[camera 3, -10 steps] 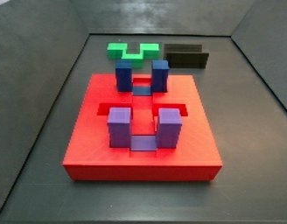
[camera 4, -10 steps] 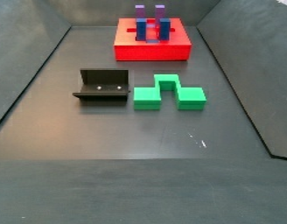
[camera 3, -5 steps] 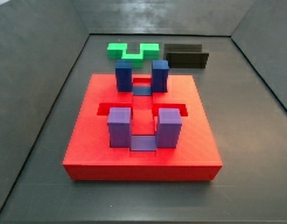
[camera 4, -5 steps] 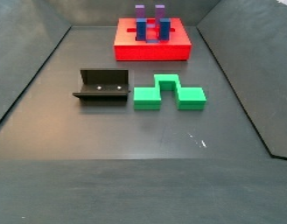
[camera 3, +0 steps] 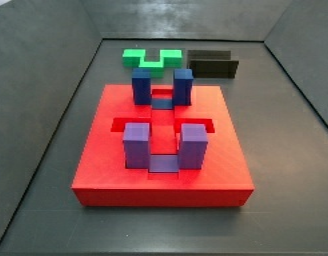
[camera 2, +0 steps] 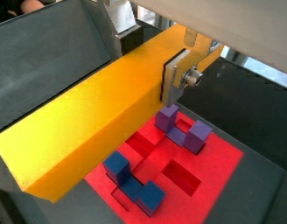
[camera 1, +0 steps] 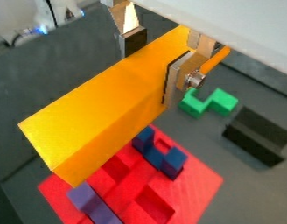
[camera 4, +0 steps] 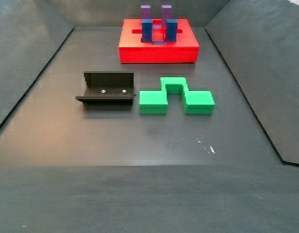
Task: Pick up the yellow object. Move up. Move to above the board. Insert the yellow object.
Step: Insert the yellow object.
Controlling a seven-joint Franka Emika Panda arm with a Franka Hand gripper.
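In both wrist views my gripper is shut on the yellow object, a long yellow-orange bar held across the jaws. It also shows in a wrist view, with the gripper clamped near the middle. The bar hangs high above the red board, which lies below it in a wrist view. The board carries blue blocks and purple blocks beside recessed slots. The board shows in both side views; the gripper and the bar are out of both side views.
A green notched block lies on the grey floor beyond the board, and shows in a wrist view. The dark fixture stands beside it. Grey walls enclose the floor.
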